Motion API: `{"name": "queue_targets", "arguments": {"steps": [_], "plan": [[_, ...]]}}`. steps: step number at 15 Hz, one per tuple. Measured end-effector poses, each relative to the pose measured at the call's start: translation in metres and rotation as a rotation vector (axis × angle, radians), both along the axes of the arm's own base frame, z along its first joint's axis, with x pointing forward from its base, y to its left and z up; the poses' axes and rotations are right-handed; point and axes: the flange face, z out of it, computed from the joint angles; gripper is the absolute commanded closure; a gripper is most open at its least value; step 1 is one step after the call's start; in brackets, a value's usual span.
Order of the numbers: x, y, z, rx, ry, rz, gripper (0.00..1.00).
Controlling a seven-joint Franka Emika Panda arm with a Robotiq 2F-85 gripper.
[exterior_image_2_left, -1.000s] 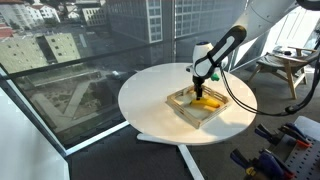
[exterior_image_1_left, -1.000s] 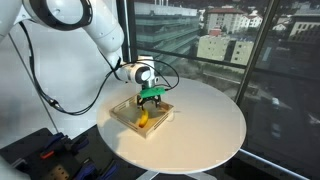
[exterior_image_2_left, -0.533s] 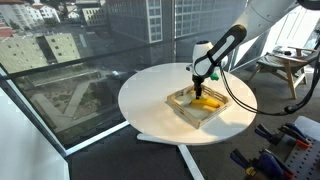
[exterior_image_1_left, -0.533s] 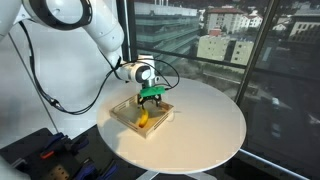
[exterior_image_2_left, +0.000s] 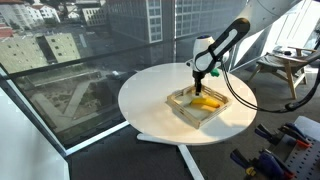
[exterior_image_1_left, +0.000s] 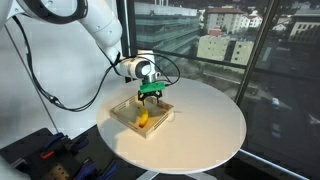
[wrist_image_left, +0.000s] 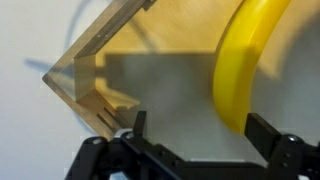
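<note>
The banana (wrist_image_left: 246, 60) runs off the wrist view's top edge, the fingers (wrist_image_left: 264, 133) off its bottom

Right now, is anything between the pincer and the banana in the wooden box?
Nothing visible. The open pincer hangs above the banana, which lies uncovered in the wooden box; the box's walls stand off to the side.

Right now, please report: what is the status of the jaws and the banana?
Gripper above wooden tray, jaws open, holding nothing. Banana lies in tray, untouched. Nothing between jaws and banana.
</note>
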Motion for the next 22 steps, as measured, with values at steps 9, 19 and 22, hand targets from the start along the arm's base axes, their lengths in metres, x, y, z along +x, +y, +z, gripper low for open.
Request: {"name": "queue_targets", "arguments": {"steps": [9,19,22], "plan": [[-0.032,-0.005,0.019,-0.009,0.025,-0.041,0.0],[-0.058,-0.009,0.03,-0.012,0.048,-0.053,0.0],[-0.058,-0.008,0.028,-0.011,0.05,-0.053,0.0]]}}
